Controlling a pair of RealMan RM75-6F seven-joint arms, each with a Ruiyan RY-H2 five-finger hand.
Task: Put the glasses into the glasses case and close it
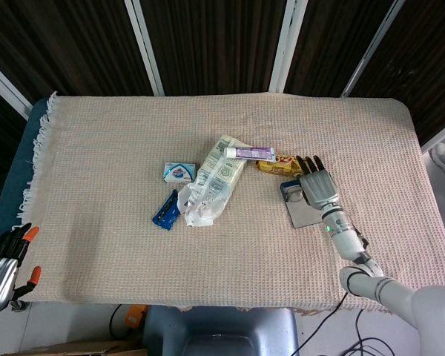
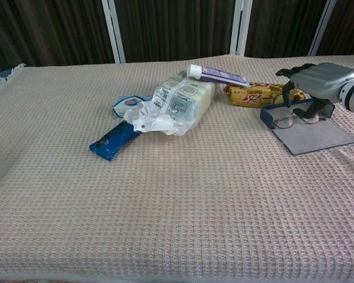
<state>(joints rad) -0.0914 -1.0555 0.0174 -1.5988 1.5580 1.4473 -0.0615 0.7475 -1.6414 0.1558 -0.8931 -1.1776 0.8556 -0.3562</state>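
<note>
I see my right hand above the far end of the open blue glasses case with its grey flat lid. Its fingers curl down around the thin wire-frame glasses, which lie on the case's blue tray. I cannot tell if they really grip the frame. My left hand hangs off the table edge, fingers loosely apart.

On my feed a beige waffle-weave cloth covers the table. Near its middle I see a clear plastic bag of white packets, with a purple-and-white toothpaste tube resting on its far end. A yellow snack bar lies just right of the tube. Left of the bag sit a small blue-and-white soap box and a blue wrapper.
</note>
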